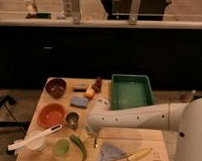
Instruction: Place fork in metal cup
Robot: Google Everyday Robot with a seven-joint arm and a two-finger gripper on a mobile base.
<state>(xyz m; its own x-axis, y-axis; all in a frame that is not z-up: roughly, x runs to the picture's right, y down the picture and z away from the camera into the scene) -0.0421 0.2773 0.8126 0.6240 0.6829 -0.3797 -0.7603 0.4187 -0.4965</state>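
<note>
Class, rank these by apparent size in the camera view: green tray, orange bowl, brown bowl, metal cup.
1. green tray
2. orange bowl
3. brown bowl, though farther back, so unsure
4. metal cup
The gripper hangs just right of the metal cup.

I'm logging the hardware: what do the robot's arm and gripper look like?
The arm is thick, white and smooth: rounded tube segments with thin dark seams. A few small dark dots show along it. The gripper, under its end above the table, looks small and dark.
</note>
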